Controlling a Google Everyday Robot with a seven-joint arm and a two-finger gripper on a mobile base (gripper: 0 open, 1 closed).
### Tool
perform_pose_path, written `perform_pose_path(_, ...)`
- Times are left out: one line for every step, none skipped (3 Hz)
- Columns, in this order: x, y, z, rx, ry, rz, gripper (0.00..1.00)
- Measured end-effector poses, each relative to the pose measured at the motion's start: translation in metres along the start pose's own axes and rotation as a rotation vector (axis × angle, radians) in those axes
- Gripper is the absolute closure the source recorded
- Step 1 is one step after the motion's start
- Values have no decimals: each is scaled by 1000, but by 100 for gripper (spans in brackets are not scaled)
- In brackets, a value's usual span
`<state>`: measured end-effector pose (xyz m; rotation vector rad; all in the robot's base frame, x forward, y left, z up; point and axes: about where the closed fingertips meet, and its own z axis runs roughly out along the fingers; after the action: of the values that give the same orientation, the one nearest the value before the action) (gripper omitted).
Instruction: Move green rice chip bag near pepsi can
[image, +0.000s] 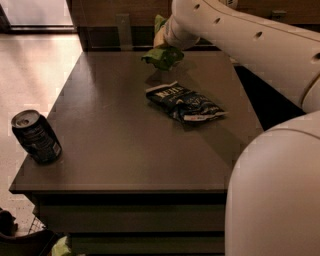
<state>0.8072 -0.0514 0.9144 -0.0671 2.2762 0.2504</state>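
The white arm's rounded, smooth-shelled base fills the near right. From there it runs up and back along the right edge of the surface (115, 135), then bends in over the far edge. Its long segment is a glossy plastic tube dotted with small dark holes. At its end, the claw (161, 45) sits above the middle of the far edge and is pinched on the middle of the green rice chip bag (165, 57). The bag is crumpled light-green foil and hangs just clear of the surface, with a soft shadow under it.

The pepsi can (36, 136) stands upright at the near left corner, well apart from the bag. It is a dark cylinder with a dull silver top. A dark blue snack bag (184, 102) with white lettering lies flat and wrinkled right of centre. The surface is a matte dark brown slab with square edges.
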Motion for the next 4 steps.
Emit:
perform_pose_path(8,5,-44,-1,-35,-27,100)
perform_pose_path(35,9,-94,-39,-69,-45,100)
perform_pose_path(54,14,-113,-95,-80,-69,100)
perform_pose_path(80,42,-123,-164,-64,-156,100)
